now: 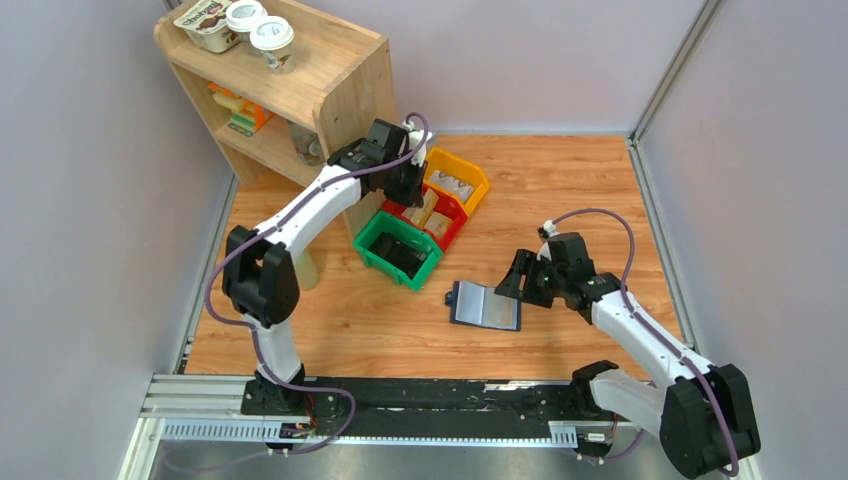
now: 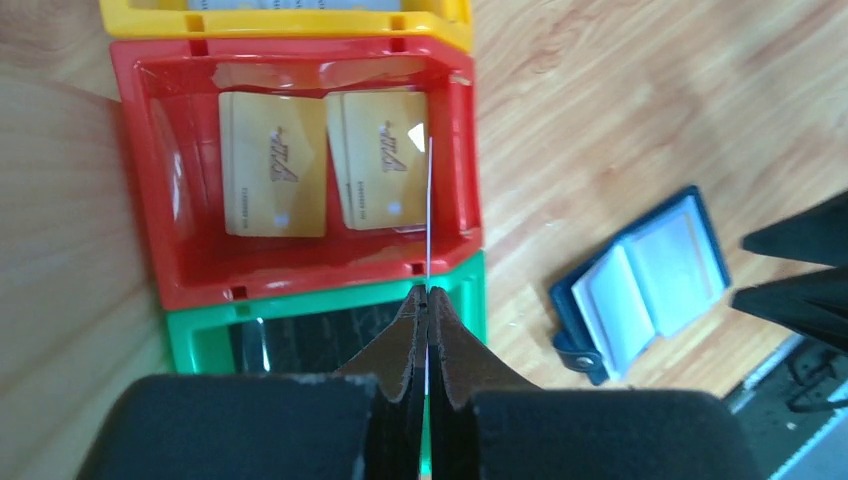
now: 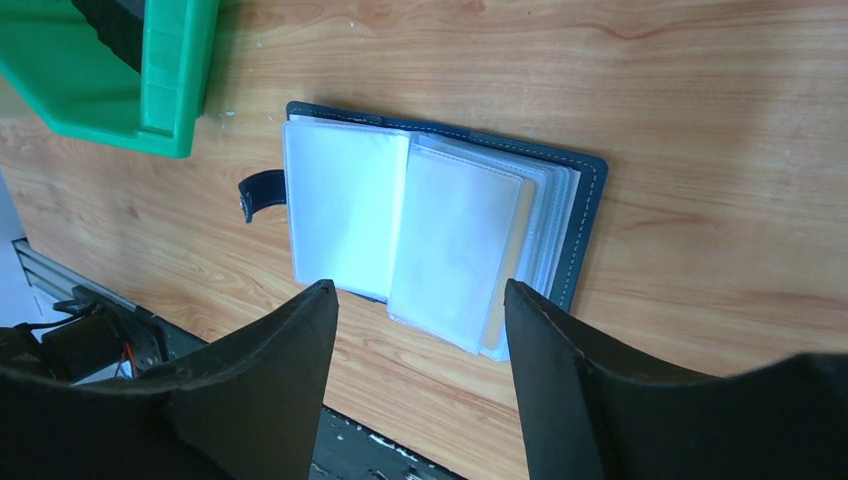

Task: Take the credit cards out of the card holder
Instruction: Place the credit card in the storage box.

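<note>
As seen from above, the card holder (image 1: 485, 306) lies open at four o'clock of the green bin (image 1: 397, 250). Left wrist: the left gripper (image 2: 427, 295) pinches a credit card (image 2: 428, 215) edge-on over the red bin (image 2: 140, 200). Right wrist: the right gripper (image 3: 420, 290) hangs spread above the holder.

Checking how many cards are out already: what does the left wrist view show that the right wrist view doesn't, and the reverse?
Only the left wrist view: the red plastic bin holding two flat piles of tan credit cards, and the left gripper shut on a thin card, seen edge-on over that bin. Only the right wrist view: a tan edge inside one clear sleeve, probably a card not yet taken out. Both: the open navy-blue card holder on the wooden table, the green plastic bin, and the right gripper, open near the holder.
</note>
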